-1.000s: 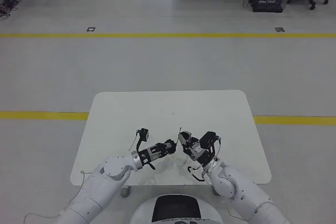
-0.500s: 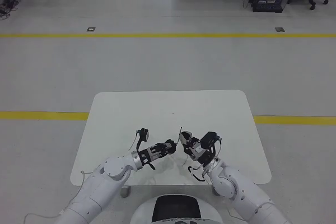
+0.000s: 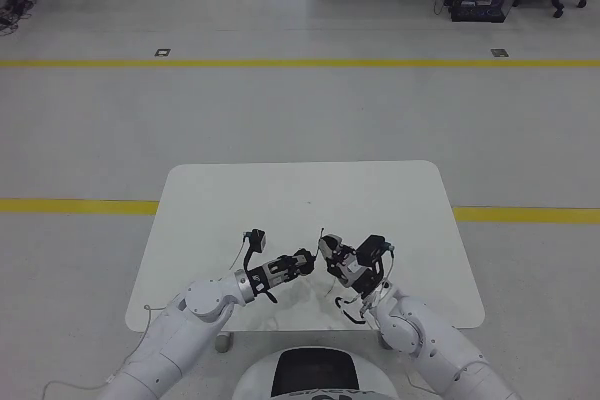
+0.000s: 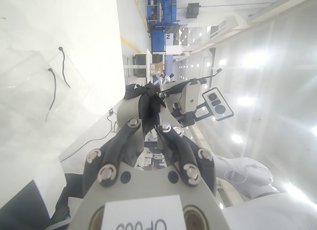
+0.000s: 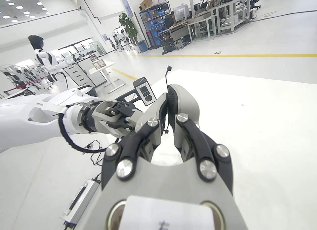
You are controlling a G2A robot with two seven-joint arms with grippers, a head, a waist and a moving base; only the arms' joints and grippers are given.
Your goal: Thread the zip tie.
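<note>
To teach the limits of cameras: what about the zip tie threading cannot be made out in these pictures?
Right wrist view: middle of the zip tie, hidden inside the right claw.
Left wrist view: whether the left claw grips anything; its tips are a dark blur.
Top view: the tie's head slot, too small.

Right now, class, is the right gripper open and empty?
No, the right gripper is shut on a black zip tie, whose head sticks out beyond it.

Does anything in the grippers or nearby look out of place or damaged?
Nothing stands out. The right gripper is shut on a black zip tie, whose head end sticks out straight and whole. Two spare zip ties lie loose nearby, curved but unbroken.
</note>
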